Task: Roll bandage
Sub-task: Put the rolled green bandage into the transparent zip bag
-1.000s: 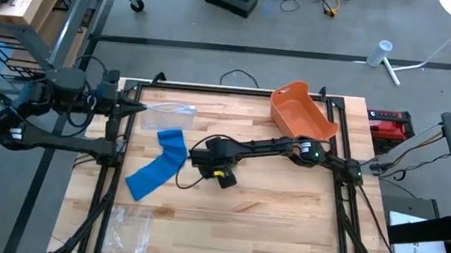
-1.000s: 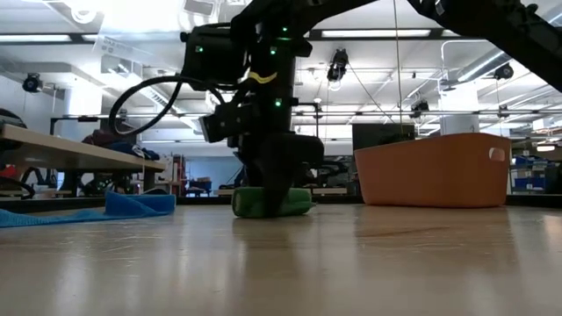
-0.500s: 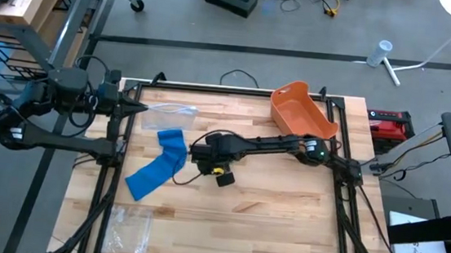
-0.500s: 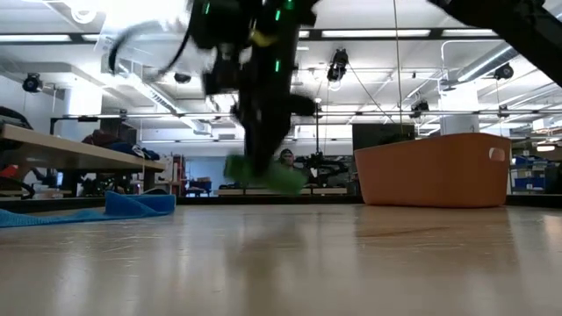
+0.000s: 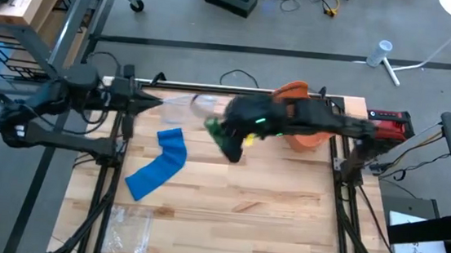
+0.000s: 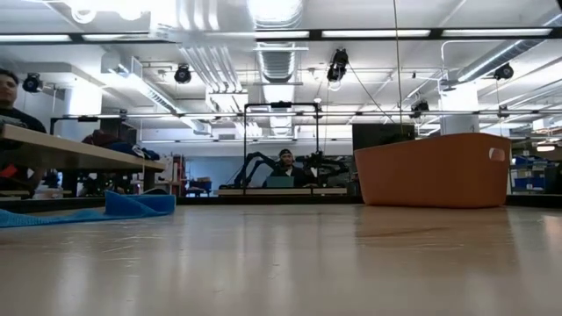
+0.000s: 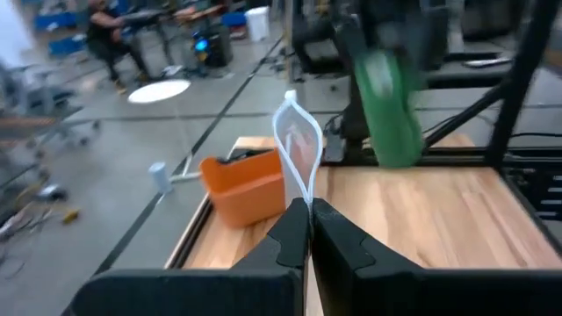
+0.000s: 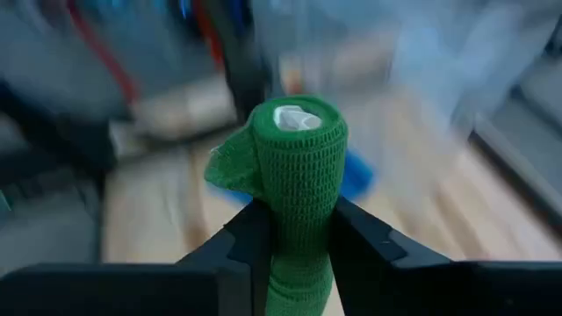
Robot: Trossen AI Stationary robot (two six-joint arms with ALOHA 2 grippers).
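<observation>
A green bandage roll (image 8: 299, 158) sits between the fingers of my right gripper (image 8: 299, 211), which is shut on it. In the high view this gripper (image 5: 218, 131) hangs blurred high over the table's far middle. The roll (image 7: 386, 105) also shows in the left wrist view. A blue bandage (image 5: 159, 166) lies flat and unrolled on the table's left half. My left gripper (image 5: 154, 100) stands at the far left corner, shut on a clear plastic bag (image 7: 299, 149). Neither gripper shows in the low view. My left gripper pinches the clear bag's near edge (image 7: 302, 195) between its two fingers, coming about level from the table's left. The bag stands out beyond the fingers, bulging open in a loop. My right gripper pinches the roll's curved side (image 8: 299, 189) between its two fingers (image 8: 255, 233), which lie across it. The roll is lifted clear of the table, its white-cored end (image 8: 297, 117) pointing away from the wrist. A loose tail (image 8: 230, 167) sticks out at one side.
An orange bin (image 5: 298, 96) stands at the far right, partly under my right arm, and shows in the low view (image 6: 435, 171). Another clear bag (image 5: 128, 226) lies at the near left corner. Bare wood (image 5: 267, 212) fills the table's near right. People show beyond the table.
My right gripper has risen fast from the table's middle with the green roll and gone toward the far edge, rolling its wrist. The roll, which lay on the wood, is lifted clear. My left gripper has moved a little toward the table's right with the clear bag.
</observation>
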